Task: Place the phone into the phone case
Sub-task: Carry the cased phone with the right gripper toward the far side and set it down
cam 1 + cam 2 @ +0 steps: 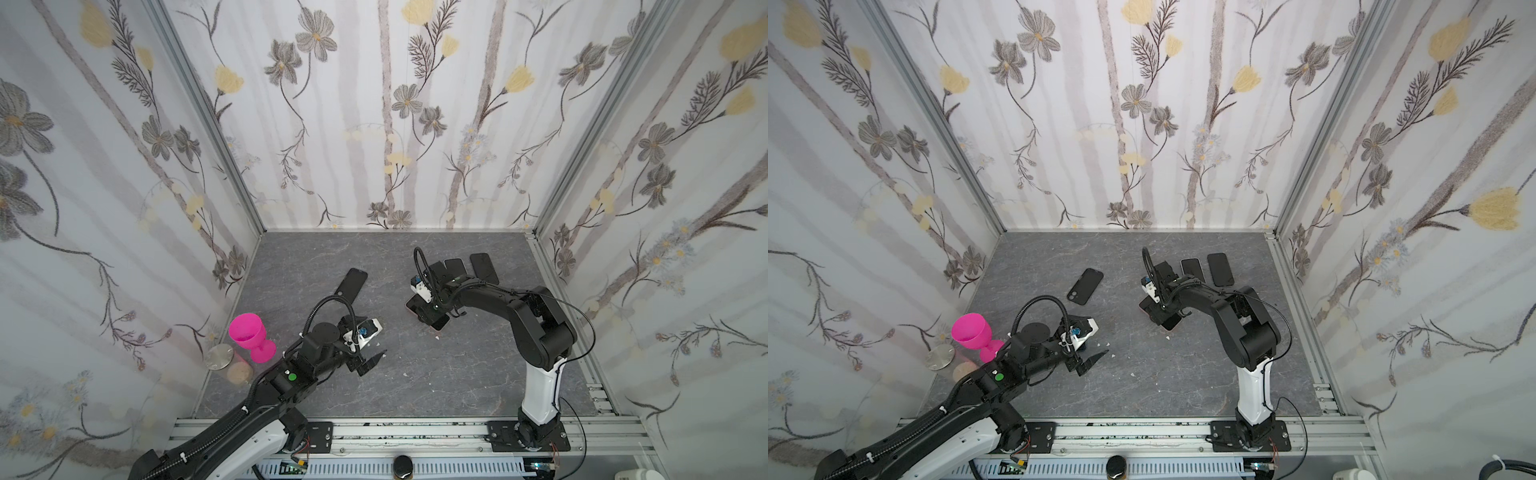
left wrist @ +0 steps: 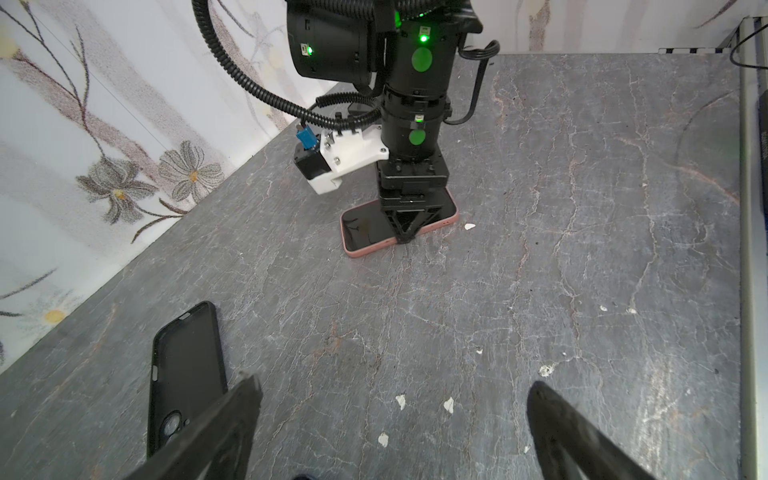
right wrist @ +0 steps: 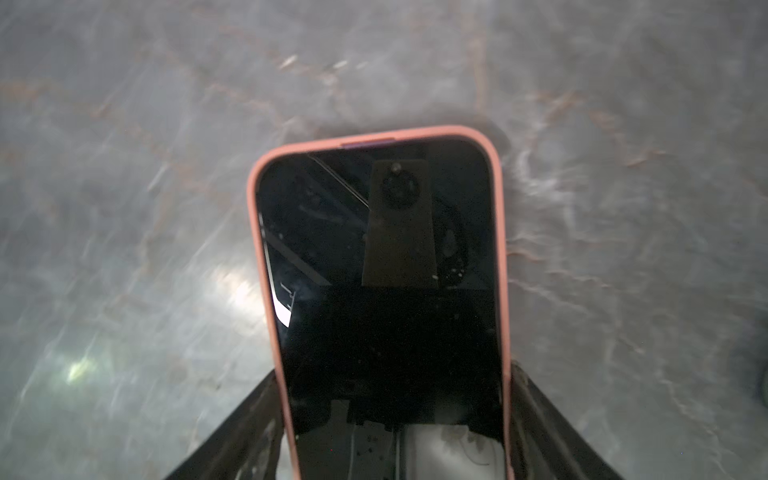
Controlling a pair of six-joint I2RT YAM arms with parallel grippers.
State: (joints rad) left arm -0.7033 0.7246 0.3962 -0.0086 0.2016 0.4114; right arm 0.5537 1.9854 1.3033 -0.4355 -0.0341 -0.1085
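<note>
Grey marbled worktop (image 1: 457, 374), flowered walls (image 1: 374, 124), my left claw (image 2: 392, 386) gaped empty near a black case (image 2: 187, 374), my right claw (image 3: 392, 374) clamped the phone (image 3: 374, 249) by its long edges, flat in its pink case (image 3: 502, 249).

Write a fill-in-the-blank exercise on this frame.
The phone straddled by the right gripper wears a ____ case.
The left gripper holds its jaws ____.
The empty case on the table is ____.
Missing: pink; open; black.
</note>
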